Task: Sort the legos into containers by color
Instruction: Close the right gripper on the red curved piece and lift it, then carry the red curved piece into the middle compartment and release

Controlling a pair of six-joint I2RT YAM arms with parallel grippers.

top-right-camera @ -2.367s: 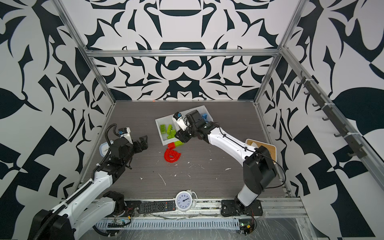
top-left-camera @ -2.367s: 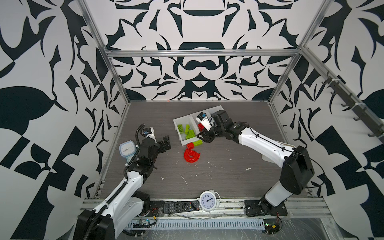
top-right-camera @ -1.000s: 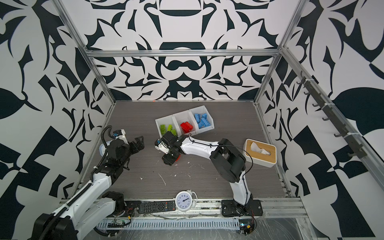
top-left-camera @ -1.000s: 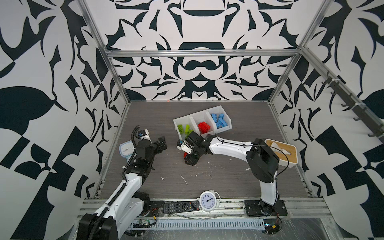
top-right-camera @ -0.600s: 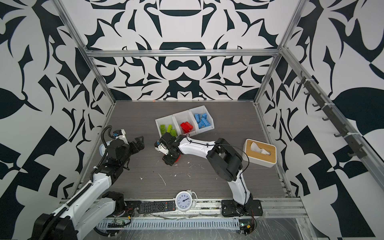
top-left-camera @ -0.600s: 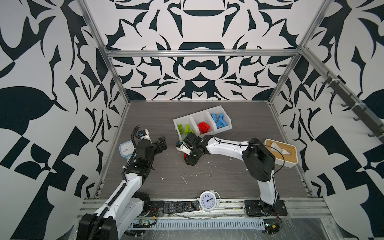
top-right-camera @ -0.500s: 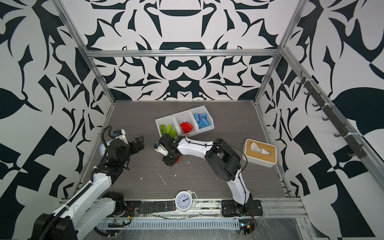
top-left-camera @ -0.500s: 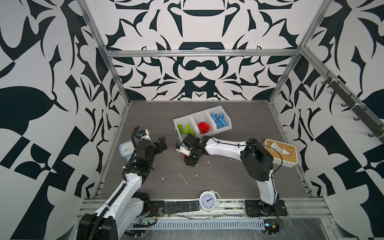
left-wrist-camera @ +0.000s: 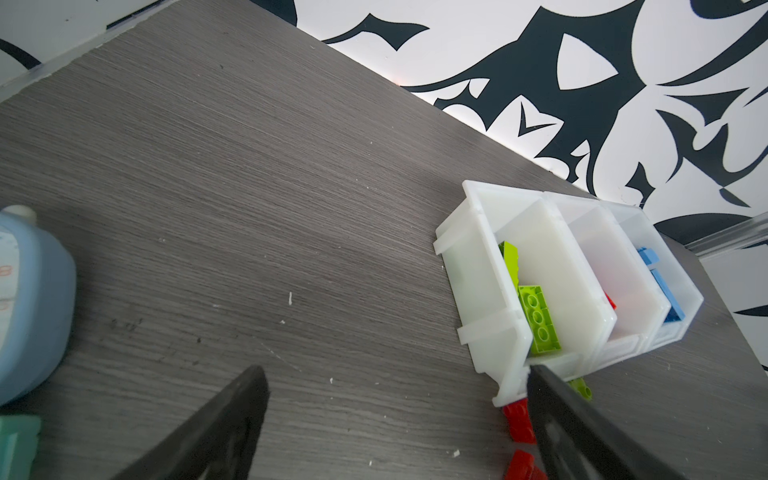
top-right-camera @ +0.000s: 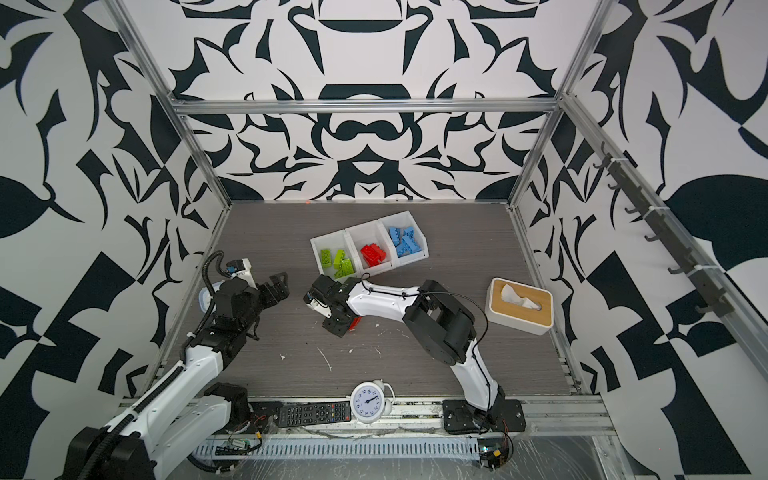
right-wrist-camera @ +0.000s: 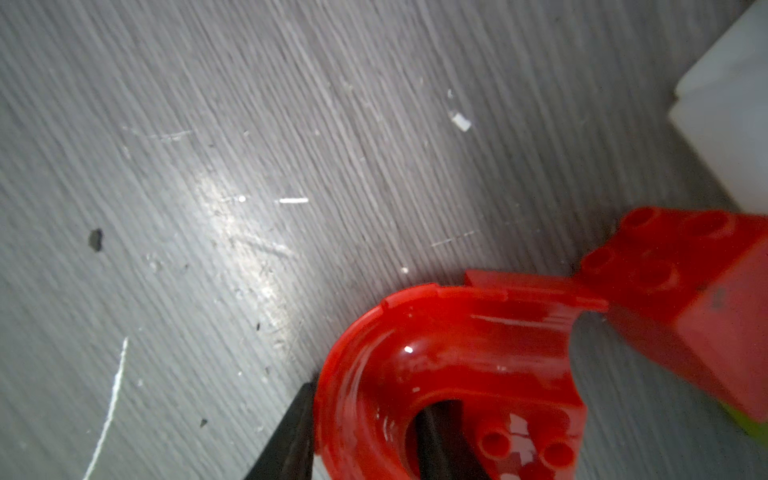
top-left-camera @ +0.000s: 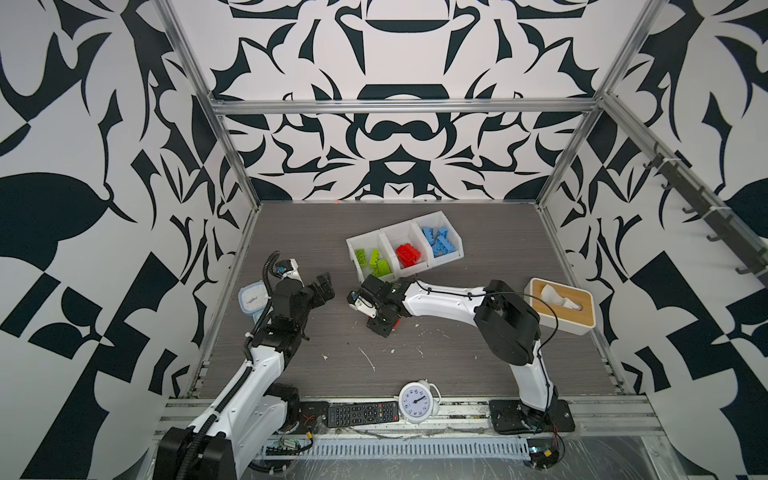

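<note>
The containers (top-left-camera: 446, 219) stand at the middle back in both top views: green legos (top-left-camera: 372, 262) in the left bin, red legos (top-left-camera: 408, 254) in the middle, blue legos (top-left-camera: 438, 243) in the right. In front of them my right gripper (top-left-camera: 380, 322) points down onto the red arch lego (right-wrist-camera: 449, 365). It is closing on the arch's curved wall, one finger outside and one inside the opening. A red brick (right-wrist-camera: 681, 270) lies against the arch. A green lego (left-wrist-camera: 582, 386) lies at the bins' front. My left gripper (top-left-camera: 322, 286) hangs open and empty, left of them.
A tissue box (top-left-camera: 559, 305) with a wooden lid stands at the right. A white alarm clock (top-left-camera: 417, 401) and a remote (top-left-camera: 361, 413) lie at the front edge. A blue clock (top-left-camera: 252, 299) sits by the left wall. White scraps dot the table.
My right arm came from over the bins down to the red arch, and its jaws are closing on the arch's wall. The left arm has hardly moved.
</note>
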